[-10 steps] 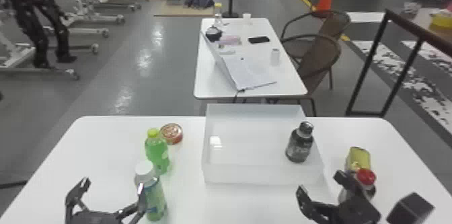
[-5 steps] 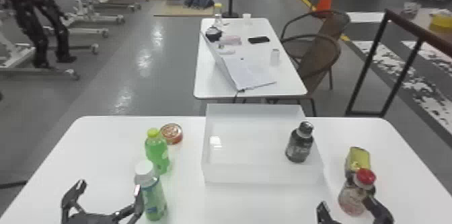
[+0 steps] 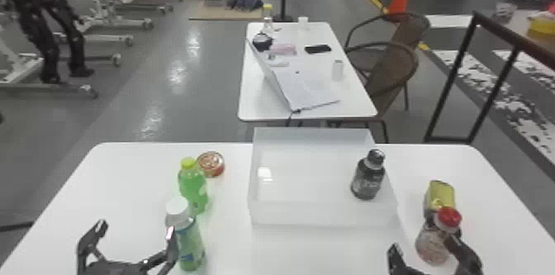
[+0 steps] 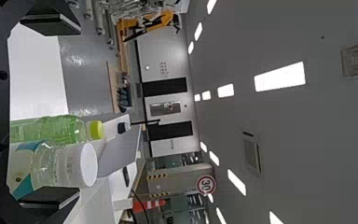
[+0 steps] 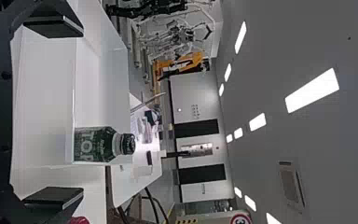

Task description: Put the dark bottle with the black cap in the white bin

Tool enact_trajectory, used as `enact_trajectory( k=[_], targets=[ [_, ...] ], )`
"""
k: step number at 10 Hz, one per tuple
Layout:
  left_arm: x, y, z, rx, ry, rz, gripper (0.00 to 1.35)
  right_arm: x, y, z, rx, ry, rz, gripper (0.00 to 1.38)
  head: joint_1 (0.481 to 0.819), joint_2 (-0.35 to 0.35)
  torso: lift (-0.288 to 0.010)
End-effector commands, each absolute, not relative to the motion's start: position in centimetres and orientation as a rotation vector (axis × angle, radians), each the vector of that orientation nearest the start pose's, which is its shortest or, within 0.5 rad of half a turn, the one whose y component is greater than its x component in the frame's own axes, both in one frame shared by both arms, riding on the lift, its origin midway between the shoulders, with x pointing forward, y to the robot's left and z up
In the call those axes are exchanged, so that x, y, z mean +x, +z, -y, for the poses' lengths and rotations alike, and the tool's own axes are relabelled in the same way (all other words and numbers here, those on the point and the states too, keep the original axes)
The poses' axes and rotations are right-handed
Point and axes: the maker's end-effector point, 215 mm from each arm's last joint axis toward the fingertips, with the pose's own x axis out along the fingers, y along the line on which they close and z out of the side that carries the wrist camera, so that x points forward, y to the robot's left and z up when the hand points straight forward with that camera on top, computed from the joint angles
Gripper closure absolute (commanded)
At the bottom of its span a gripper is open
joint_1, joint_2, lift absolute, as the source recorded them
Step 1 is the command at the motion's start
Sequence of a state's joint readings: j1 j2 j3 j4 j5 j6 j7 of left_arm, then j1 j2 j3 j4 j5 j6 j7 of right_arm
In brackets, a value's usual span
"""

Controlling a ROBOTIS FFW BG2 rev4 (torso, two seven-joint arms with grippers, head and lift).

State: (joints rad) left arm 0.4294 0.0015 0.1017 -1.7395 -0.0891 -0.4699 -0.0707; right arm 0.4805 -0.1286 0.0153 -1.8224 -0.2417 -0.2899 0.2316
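Observation:
The dark bottle with the black cap point(image 3: 367, 176) stands upright inside the white bin point(image 3: 322, 214), at its right end. My right gripper point(image 3: 425, 249) is open in front of the bin's right side, apart from the dark bottle. The right wrist view has the dark bottle point(image 5: 103, 144) in the white bin point(image 5: 42, 102), beyond the spread fingers of my right gripper point(image 5: 53, 112). At the front left, my left gripper point(image 3: 132, 233) stands open; in the left wrist view, nothing is clamped in my left gripper point(image 4: 51, 112).
A white-capped bottle point(image 3: 190, 241) stands close by my left gripper, with a green bottle point(image 3: 193, 187) and a round tin point(image 3: 211, 164) behind it. A red-capped bottle point(image 3: 433, 242) is beside my right gripper, a yellow can point(image 3: 440, 195) behind it.
My right gripper has moved down and back toward the front edge, then slightly right, uncovering more of the red-capped bottle. The left gripper has stayed in place. The dark bottle has kept its place.

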Motion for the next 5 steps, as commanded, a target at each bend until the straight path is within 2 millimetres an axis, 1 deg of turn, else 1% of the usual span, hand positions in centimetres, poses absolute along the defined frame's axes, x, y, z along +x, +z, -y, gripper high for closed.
enact_trajectory(
  k=[1,5],
  targets=[
    [44.22,-33.30,-25.47,0.140,-0.013,0.200,0.09,43.27,-35.66,20.61,0.118,0.247,0.072,0.10,0.549,0.000,-0.100],
    [44.24,-33.39,-25.32,0.138,-0.016,0.198,0.09,43.36,-35.62,20.51,0.119,0.247,0.074,0.10,0.549,0.000,-0.100]
  ],
)
